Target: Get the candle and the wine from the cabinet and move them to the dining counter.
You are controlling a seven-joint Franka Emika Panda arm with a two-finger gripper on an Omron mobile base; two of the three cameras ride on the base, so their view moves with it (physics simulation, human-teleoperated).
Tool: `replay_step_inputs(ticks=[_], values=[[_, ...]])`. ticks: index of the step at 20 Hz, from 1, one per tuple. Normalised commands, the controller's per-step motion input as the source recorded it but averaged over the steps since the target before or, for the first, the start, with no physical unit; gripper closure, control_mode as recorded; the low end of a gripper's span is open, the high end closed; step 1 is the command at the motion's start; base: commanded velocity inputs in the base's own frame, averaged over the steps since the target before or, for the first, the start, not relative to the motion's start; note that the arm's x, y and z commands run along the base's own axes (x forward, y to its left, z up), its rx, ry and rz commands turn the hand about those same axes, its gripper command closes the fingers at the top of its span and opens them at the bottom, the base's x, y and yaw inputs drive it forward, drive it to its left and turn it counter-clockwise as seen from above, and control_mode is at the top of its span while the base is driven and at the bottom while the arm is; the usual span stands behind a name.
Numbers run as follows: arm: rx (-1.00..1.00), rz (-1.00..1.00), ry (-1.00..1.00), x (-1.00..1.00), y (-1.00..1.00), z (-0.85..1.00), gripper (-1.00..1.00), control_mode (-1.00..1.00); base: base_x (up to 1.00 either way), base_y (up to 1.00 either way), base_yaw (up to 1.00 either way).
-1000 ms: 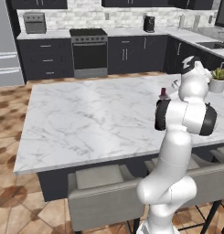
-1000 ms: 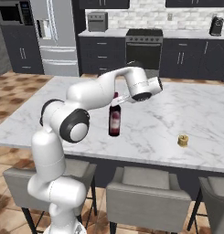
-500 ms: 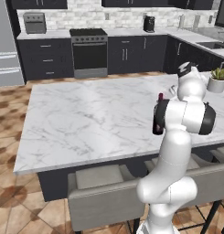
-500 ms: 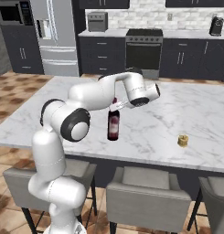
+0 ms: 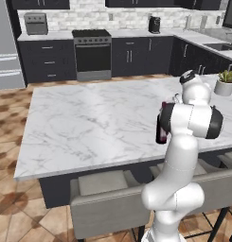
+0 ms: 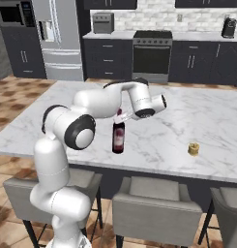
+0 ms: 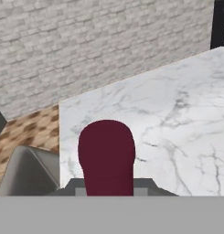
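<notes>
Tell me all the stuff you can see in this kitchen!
wine: one, dark bottle with red cap, upright on the dining counter
dining counter: one, white marble, middle of the room
candle: one, small and yellowish, on the dining counter right of the wine
stools: several, grey, along the near edge
stove: one, black and silver, back wall
fridge: one, silver, back left
potted plant: one, green in a white pot, counter corner
gripper: one, shut on the wine's neck

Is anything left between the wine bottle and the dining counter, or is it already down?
Nothing visible does. The wine stands upright with its base on the dining counter, the pincer shut on its red-capped neck.
</notes>
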Motion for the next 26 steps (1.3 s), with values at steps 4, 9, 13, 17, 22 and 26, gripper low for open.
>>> replay_step_inputs(ticks=[4, 9, 13, 17, 22, 26], values=[[-0.08, 0.00, -0.13, 0.00, 0.03, -0.04, 1.00, -1.00, 0.00, 0.00, 0.00], [-0.05, 0.00, -0.12, 0.00, 0.01, 0.00, 1.00, -1.00, 0.00, 0.00, 0.00], [0.00, 0.00, -0.01, 0.03, 0.00, -0.01, 1.00, -1.00, 0.00, 0.00, 0.00], [0.00, 0.00, 0.00, 0.05, 0.00, 0.00, 1.00, -1.00, 0.00, 0.00, 0.00], [0.00, 0.01, 0.00, 0.00, 0.00, -0.08, 1.00, -1.00, 0.00, 0.00, 0.00], [0.00, 0.01, 0.00, 0.00, 0.00, -0.21, 1.00, -1.00, 0.00, 0.00, 0.00]])
